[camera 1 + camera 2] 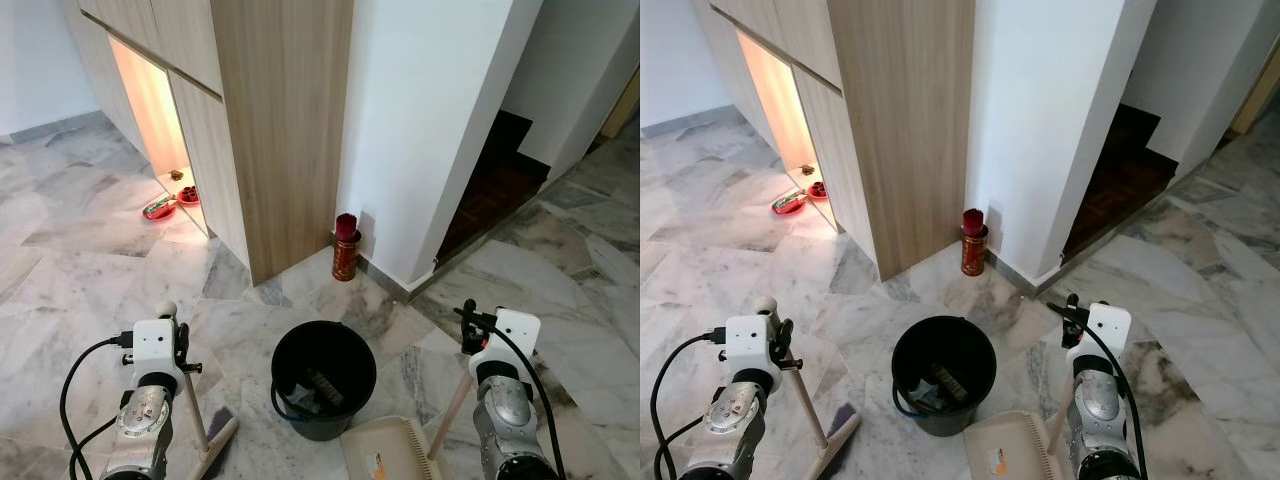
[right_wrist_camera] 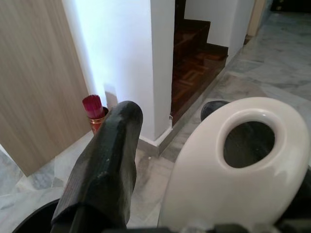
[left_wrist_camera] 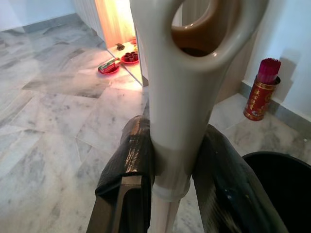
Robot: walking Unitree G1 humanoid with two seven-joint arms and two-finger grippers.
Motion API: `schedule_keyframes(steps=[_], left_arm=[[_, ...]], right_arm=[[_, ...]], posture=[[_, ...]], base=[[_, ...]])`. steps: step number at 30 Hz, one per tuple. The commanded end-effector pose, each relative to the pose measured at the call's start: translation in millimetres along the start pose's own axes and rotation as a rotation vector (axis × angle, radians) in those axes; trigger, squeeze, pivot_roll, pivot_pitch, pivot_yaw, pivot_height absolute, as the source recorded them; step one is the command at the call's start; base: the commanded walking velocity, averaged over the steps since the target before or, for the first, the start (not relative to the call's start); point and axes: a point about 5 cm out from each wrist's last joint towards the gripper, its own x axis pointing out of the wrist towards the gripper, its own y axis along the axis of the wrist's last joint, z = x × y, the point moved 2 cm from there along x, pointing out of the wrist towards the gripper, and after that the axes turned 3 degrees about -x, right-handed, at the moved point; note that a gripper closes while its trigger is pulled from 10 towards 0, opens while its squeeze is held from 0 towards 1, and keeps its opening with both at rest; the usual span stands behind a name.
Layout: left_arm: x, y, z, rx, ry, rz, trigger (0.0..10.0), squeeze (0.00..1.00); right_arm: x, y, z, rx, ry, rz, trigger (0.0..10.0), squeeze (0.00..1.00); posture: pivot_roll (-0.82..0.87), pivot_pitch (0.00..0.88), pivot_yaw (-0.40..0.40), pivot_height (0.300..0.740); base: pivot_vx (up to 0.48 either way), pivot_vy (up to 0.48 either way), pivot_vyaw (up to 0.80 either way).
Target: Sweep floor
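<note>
Black fingers of the left pincer clamp the cream broom handle. The right pincer holds the dustpan handle beside the black bucket.

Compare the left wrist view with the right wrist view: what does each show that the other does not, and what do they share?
Left wrist alone: the left gripper shut on the broom handle, and red dishes by the lit alcove.

Right wrist alone: the right gripper at the dustpan handle, and the dark wooden stairs.

Shared: the red incense holder, the black bucket's rim, the marble floor and the white wall.
</note>
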Motion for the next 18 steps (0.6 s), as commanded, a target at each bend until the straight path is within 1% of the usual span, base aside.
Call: schedule_keyframes(steps=[1,4,5,7,10,12,14,16,18], left_arm=[[-1.5,-3,2.3,-0.011,-0.004,-0.018,10.0,0.0],[-2.1,-4,3.1,-0.013,-0.007,-0.018,10.0,0.0],[-2.1,-4,3.1,-0.013,-0.007,-0.018,10.0,0.0],[-2.2,-4,3.8,-0.013,-0.011,-0.019,10.0,0.0],[-2.2,-5,5.8,-0.013,-0.018,-0.022,10.0,0.0],[-2.4,-5,6.4,-0.013,-0.022,-0.022,10.0,0.0],[-2.5,-5,6.3,-0.013,-0.022,-0.023,10.0,0.0],[-2.9,-6,6.2,-0.01,-0.025,-0.025,10.0,0.0],[-3.3,-6,5.9,-0.009,-0.025,-0.025,10.0,0.0]], right_arm=[[-3.8,-8,2.9,-0.022,-0.011,-0.034,10.0,0.0],[-8.5,-17,15.9,-0.037,-0.084,-0.077,10.0,0.0],[-8.5,-17,15.9,-0.037,-0.084,-0.077,10.0,0.0],[-10.5,-22,24.1,-0.059,-0.133,-0.11,10.0,0.0],[-13.6,-28,37.1,-0.01,-0.21,-0.144,10.0,0.0],[-15.0,-29,41.2,0.002,-0.235,-0.154,10.0,0.0],[-15.2,-30,41.8,0.0,-0.239,-0.156,10.0,0.0],[-16.6,-32,45.0,-0.023,-0.266,-0.171,10.0,0.0],[-17.7,-34,46.4,-0.023,-0.28,-0.182,10.0,0.0]], posture=[[0.11,0.01,-0.063,0.74],[0.11,0.007,-0.06,0.74],[0.11,0.007,-0.06,0.74],[0.1,0.006,-0.059,0.74],[0.1,0.0,-0.058,0.74],[0.1,0.0,-0.057,0.74],[0.1,0.0,-0.058,0.74],[0.1,0.0,-0.058,0.74],[0.1,0.0,-0.058,0.74]], base=[[0.0,0.0,0.0],[0.0,0.0,0.0],[0.0,0.0,0.0],[0.0,0.0,0.0],[0.0,0.0,0.0],[0.0,0.0,0.0],[0.0,0.0,0.0],[0.0,0.0,0.0],[0.0,0.0,0.0]])
